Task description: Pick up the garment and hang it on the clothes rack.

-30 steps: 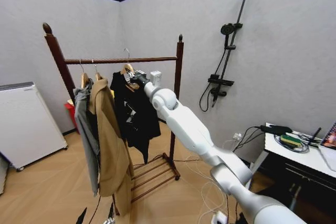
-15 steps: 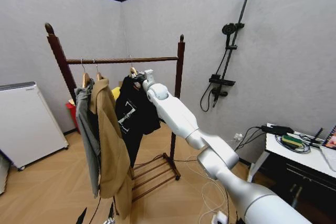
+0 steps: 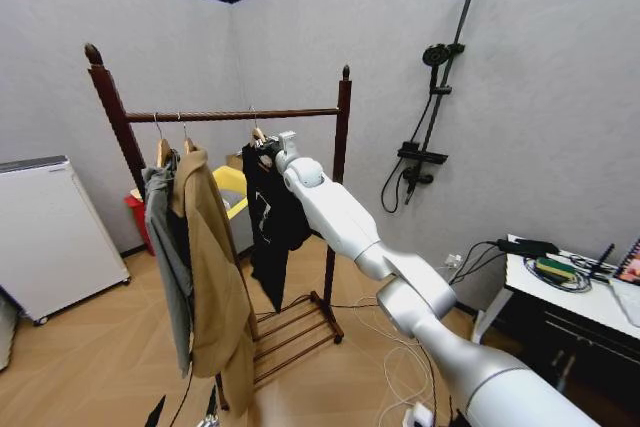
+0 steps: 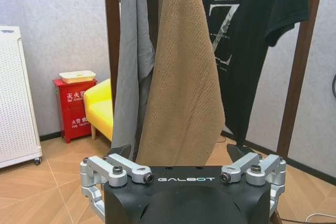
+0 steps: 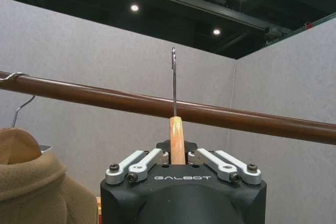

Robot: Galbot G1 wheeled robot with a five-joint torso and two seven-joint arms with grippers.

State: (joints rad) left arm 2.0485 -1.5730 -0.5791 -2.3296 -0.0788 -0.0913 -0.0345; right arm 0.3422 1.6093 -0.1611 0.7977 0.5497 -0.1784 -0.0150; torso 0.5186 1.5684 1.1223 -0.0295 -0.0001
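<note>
Since a second ago, shifted sideways at the rack (image 3: 340, 137): garment (image 3: 270, 217) still just under the bar, and turned from broad-on to nearly edge-on, hanging limp between the tan coat (image 3: 212, 267) and the right-hand upright. Right gripper (image 3: 268, 150) clamped shut on the wooden hanger (image 5: 177, 140), seen from the wrist with its fingers drawn in close round the neck and the wire hook (image 5: 174, 80) standing straight up across the bar. Hard to tell from either view whether the hook is over the bar or merely in front of it; likely not seated yet, since the hanger sits firmly in the grip. Judged nearly done: lift complete, only the hooking and letting go left. Left gripper (image 4: 184, 156) low down before the hanging clothes, fingers spread wide, nothing between them, idle
</note>
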